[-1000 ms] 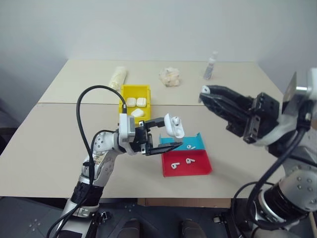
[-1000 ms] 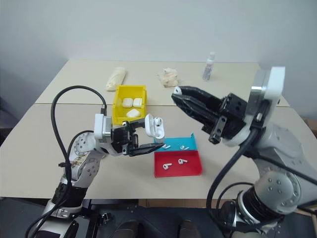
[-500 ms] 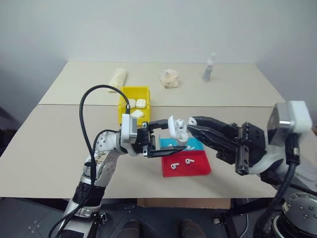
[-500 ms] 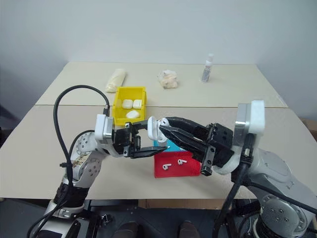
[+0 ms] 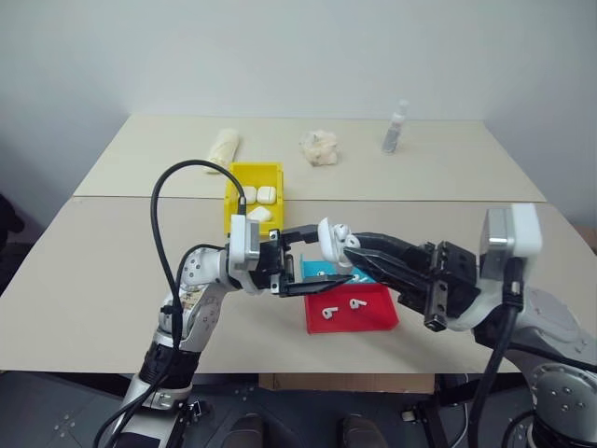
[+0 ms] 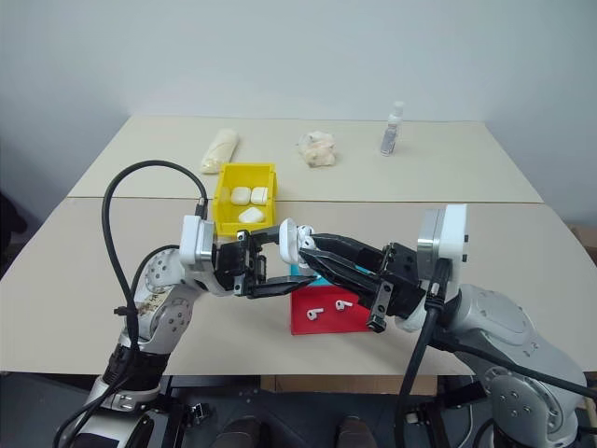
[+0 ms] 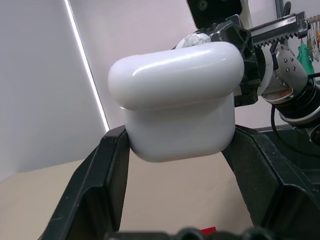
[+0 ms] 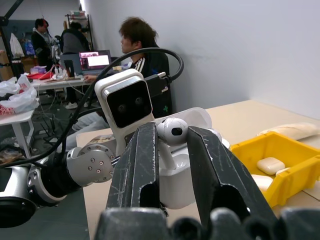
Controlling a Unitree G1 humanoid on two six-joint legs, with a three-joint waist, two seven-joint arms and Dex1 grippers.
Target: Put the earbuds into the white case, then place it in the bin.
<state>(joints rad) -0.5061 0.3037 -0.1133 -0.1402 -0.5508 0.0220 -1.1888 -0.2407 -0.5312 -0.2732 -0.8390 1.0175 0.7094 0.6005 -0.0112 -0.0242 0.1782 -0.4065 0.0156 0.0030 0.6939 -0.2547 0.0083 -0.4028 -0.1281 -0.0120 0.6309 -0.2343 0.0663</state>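
The left gripper (image 5: 312,257) is clamped on the white case (image 5: 332,245), lid flipped open, and holds it in the air just in front of the yellow bin (image 5: 253,197). The right gripper (image 8: 172,137) pinches one earbud (image 8: 172,131) between its nearly closed fingers, right at the case's open mouth (whether the stem has entered, I cannot tell). Three closed cases (image 5: 258,201) lie inside the bin. Beyond the held case from the bin sit a blue tray (image 5: 371,274) and, touching it, a red tray (image 5: 373,315) with two loose earbuds (image 5: 341,307). People sit at desks far behind the left arm.
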